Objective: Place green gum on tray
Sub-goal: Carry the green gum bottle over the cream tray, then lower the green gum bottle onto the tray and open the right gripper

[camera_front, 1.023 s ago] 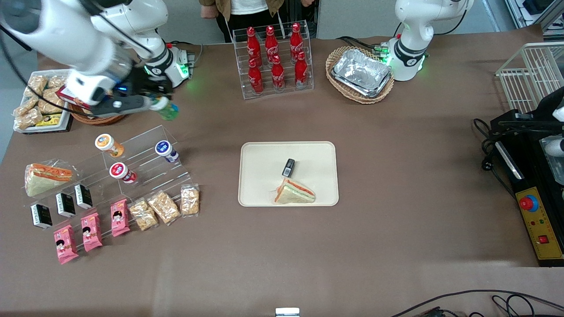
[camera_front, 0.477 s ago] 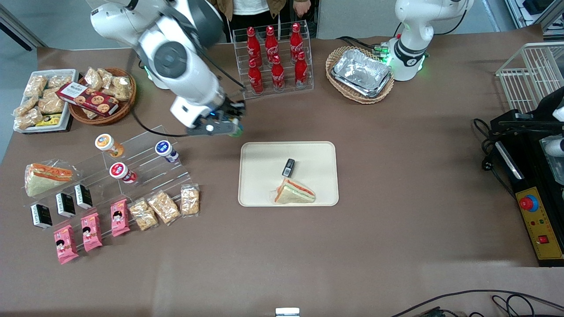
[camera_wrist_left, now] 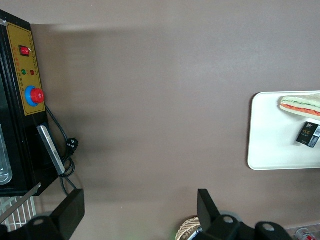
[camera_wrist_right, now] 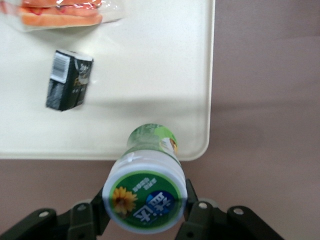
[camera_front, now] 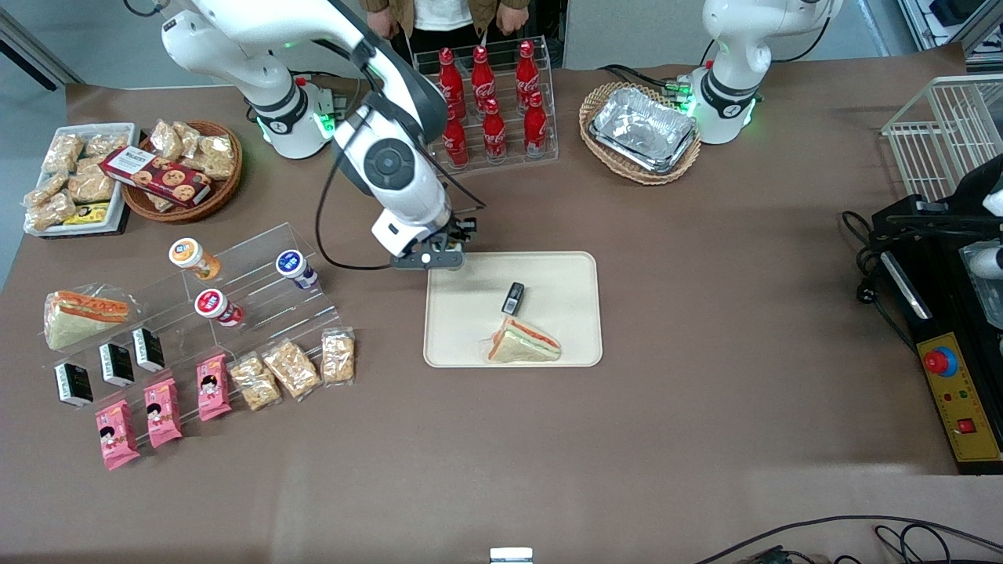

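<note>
The green gum [camera_wrist_right: 146,197], green-bodied with a white-rimmed flower-printed lid, is gripped by the pincer [camera_front: 429,257] above the tray [camera_front: 470,337] rim, upper centre.

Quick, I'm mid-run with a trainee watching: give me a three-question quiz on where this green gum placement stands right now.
1. True or false: the green gum already stands on the tray.
2. What does the hand hold? A) blue-lidded bottle B) green gum C) sandwich
3. Name the two items lying on the tray.

Key:
1. False. The hand holds it above the tray's corner, at the edge farther from the front camera.
2. B
3. A wrapped sandwich and a small black box.
</note>
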You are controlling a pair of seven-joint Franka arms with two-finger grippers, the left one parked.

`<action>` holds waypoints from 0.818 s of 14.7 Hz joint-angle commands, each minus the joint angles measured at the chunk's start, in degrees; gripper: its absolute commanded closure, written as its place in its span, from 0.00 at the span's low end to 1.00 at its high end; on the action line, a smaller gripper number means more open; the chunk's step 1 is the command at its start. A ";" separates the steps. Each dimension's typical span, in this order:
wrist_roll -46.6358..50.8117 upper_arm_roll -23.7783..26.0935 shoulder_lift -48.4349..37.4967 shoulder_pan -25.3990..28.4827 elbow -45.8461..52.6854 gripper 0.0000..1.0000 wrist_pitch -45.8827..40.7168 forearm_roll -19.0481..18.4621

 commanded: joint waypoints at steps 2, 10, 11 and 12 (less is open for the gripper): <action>2.11 -0.41 5.51 0.85 -0.30 0.61 6.81 -3.37; 2.02 -0.94 10.26 -0.03 -0.03 0.53 10.86 -7.51; 2.02 -0.94 10.26 -0.03 -0.03 0.48 10.86 -7.42; 2.11 -0.94 10.26 -0.11 0.05 0.29 10.86 -7.42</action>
